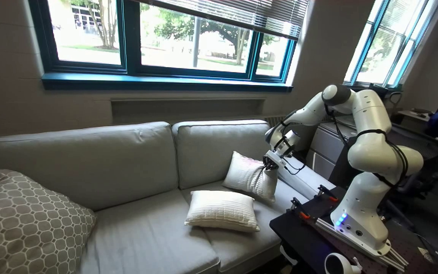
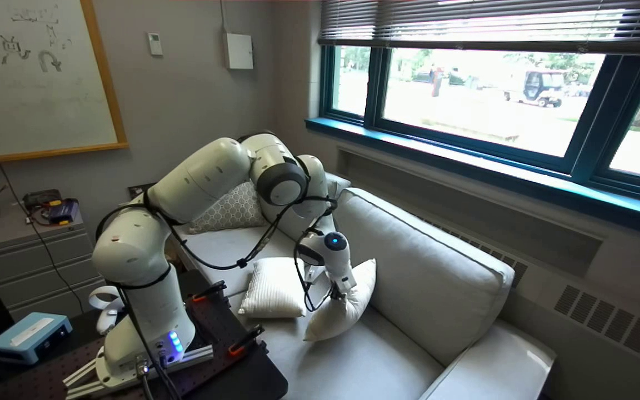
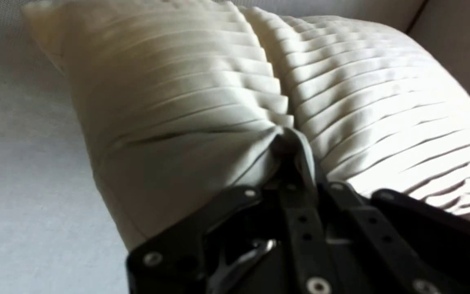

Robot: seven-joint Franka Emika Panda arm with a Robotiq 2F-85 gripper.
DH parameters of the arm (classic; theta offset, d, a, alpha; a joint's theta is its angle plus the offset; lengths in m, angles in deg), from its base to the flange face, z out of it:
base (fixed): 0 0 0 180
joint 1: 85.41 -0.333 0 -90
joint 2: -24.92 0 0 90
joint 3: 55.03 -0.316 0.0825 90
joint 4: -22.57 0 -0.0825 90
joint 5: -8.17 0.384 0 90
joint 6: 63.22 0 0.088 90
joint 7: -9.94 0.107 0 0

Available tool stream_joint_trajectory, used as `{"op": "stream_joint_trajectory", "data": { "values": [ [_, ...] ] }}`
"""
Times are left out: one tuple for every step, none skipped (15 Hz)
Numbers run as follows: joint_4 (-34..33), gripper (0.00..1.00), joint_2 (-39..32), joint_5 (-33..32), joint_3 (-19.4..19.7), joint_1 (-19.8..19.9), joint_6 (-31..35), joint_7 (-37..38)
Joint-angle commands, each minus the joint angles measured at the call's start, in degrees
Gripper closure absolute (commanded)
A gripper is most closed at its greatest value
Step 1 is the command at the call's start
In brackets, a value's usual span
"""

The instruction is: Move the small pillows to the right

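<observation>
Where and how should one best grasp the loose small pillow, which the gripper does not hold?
Probably pinch the loose small pillow at its corner nearest the robot base, coming from above on that side: it lies on the sofa seat, corners tapering thin, middle bulging. The gripper would first have to release the other pillow.

Pinched white pillow (image 1: 246, 176), tilted, flat-lying pillow (image 1: 222, 211) beside

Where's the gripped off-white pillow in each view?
In an exterior view: gripped pillow, right and below centre, up-right of the loose pillow.
In an exterior view: gripped pillow, below centre, right of the loose pillow.
Wrist view: gripped pillow, filling most of the picture.
Shared landmark: the gripper, meeting it in every view.
</observation>
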Motion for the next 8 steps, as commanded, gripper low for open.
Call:
{"op": "stream_joint_trajectory", "data": {
  "values": [
    [8.7, 0.98, 4.09, 5.94, -15.76, 15.0, 13.51, -3.39],
    [10.85, 0.98, 3.87, 3.61, -20.12, 19.09, 17.96, -0.46],
    [13.37, 0.98, 3.36, 0.38, -24.58, 23.33, 22.75, 3.07],
    [15.1, 0.98, 10.0, -2.39, -20.73, 22.81, 17.01, 9.5],
    [16.78, 0.98, 10.86, -5.19, -23.78, 27.31, 17.32, 12.27],
    [17.83, 0.98, 13.26, -7.29, -24.72, 30.21, 16.45, 15.22],
    [18.94, 0.98, 15.9, -9.52, -25.94, 33.46, 15.94, 18.26],
    [20.21, 0.98, 18.54, -11.31, -27.24, 36.61, 15.72, 20.74]
  ]
}}
